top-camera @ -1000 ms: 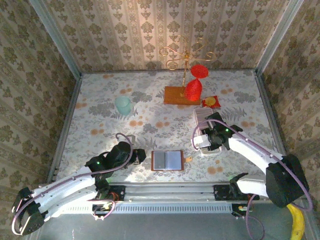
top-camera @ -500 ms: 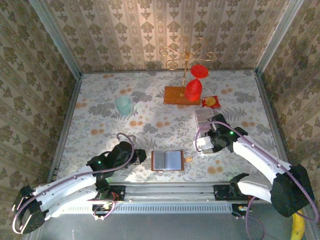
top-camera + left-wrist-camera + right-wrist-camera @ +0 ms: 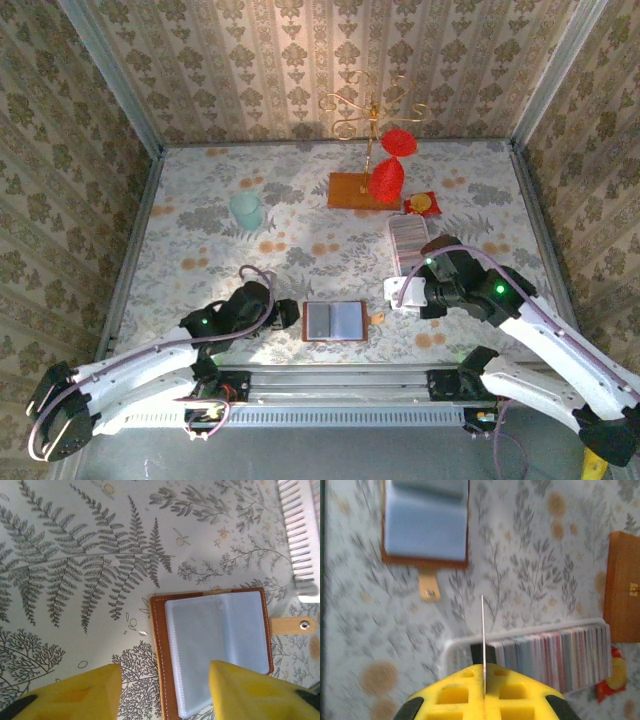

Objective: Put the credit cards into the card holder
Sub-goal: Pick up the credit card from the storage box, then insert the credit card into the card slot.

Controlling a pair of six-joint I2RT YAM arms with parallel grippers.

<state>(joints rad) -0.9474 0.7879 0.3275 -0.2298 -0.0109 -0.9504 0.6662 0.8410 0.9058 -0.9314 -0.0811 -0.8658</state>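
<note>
Distance to the card holder (image 3: 335, 321) is what the next move turns on. The holder lies open on the table (image 3: 200, 230), near the middle of the near edge. Its long axis runs left to right and its clasp tab (image 3: 377, 319) points right. The right gripper (image 3: 408, 293) hangs just to the right of that tab and a little farther back, so the holder lies to its left and slightly nearer. In the right wrist view the fingers are pressed together on one card (image 3: 482, 630), which stands edge-on as a thin line rising from between them. The holder (image 3: 426, 525) lies beyond the card's top edge. The remaining cards (image 3: 412, 238) stand in a row in the white tray (image 3: 451, 652), just behind the right gripper.

The left gripper (image 3: 286, 314) sits at the holder's left edge, closer to it than the right one. Its fingers are spread, with one yellow pad (image 3: 95, 682) over bare table and the other over the grey pockets. It looks placed to steady the holder.

A second ago the right gripper was half open over the tray's near end. It has since closed on the card and drawn back toward the near side. The left gripper has edged right and opened wider.
</note>
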